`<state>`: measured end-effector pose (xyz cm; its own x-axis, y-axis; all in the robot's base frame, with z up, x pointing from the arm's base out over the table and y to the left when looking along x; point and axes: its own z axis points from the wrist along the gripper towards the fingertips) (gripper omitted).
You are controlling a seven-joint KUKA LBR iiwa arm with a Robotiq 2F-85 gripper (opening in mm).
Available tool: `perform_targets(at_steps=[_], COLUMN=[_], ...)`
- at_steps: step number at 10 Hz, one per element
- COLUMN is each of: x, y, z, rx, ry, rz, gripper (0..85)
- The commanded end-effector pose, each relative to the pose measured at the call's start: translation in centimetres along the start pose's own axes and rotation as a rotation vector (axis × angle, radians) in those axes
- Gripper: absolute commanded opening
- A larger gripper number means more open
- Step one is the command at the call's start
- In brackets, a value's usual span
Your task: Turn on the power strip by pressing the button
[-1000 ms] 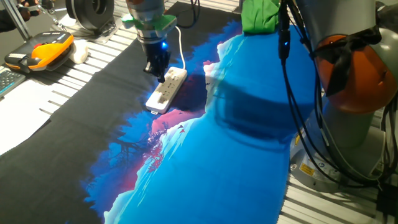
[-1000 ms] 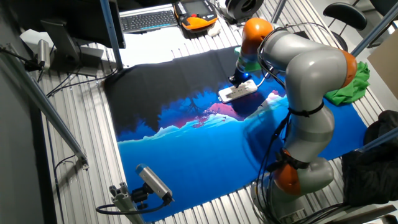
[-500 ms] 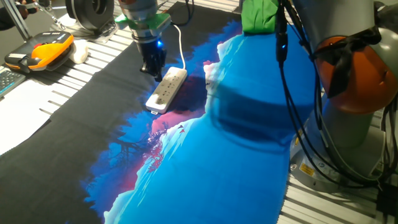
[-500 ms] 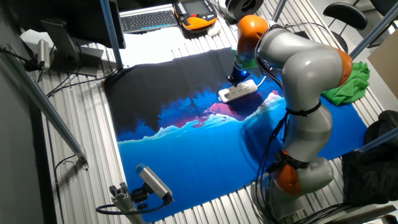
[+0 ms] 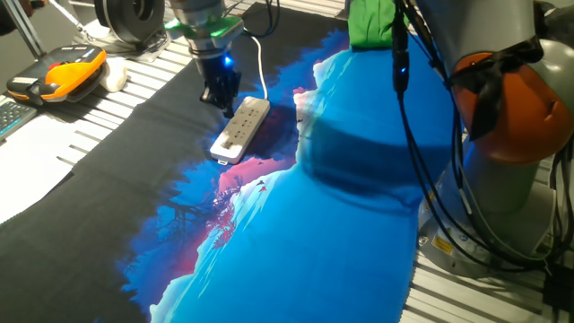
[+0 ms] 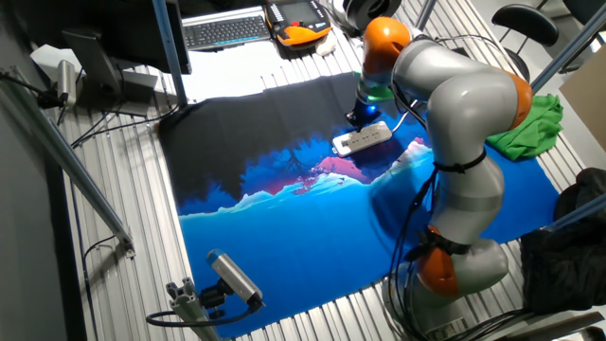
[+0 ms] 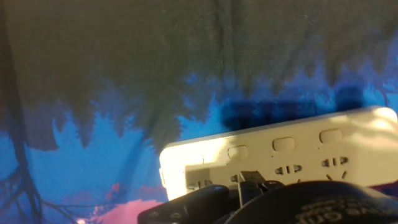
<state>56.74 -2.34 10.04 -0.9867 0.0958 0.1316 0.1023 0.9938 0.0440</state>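
One power strip lies on the blue and pink print of the cloth that covers your worktop, close to the black part. It is a slim white bar set diagonally in one fixed view, with its white cord running off from the far end. Your hand hangs just beside that far end, on the side nearer the keyboard; it does not touch the strip. The fingers are together. In the hand view the strip fills the lower right, its sockets in a row, with dark hand parts across the bottom edge. A green cloth sits well apart, past the arm.
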Motion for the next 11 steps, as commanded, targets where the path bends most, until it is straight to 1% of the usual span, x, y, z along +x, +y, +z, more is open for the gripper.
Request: perform_targets(at_steps=[1, 2, 3, 4, 5, 7, 8, 9, 11], x=[0.0, 0.0, 0.0, 0.0, -0.4, -1.9, -2.5, -2.7, -2.7], y=[0.0, 0.0, 0.0, 0.0, -0.2, -1.3, -1.8, -2.0, -2.8], z=[0.0, 0.0, 0.0, 0.0, 0.3, 1.8, 2.4, 2.6, 2.9], rx=[-0.005, -0.032, -0.012, -0.008, -0.003, 0.029, 0.019, 0.029, 0.023], ry=[-0.017, -0.031, -0.042, -0.045, -0.049, -0.067, -0.069, -0.071, -0.069], rz=[0.015, 0.02, 0.005, -0.017, -0.032, -0.069, -0.075, -0.086, -0.097], gripper=[0.0, 0.0, 0.0, 0.0, 0.0, 0.0, 0.0, 0.0, 0.0])
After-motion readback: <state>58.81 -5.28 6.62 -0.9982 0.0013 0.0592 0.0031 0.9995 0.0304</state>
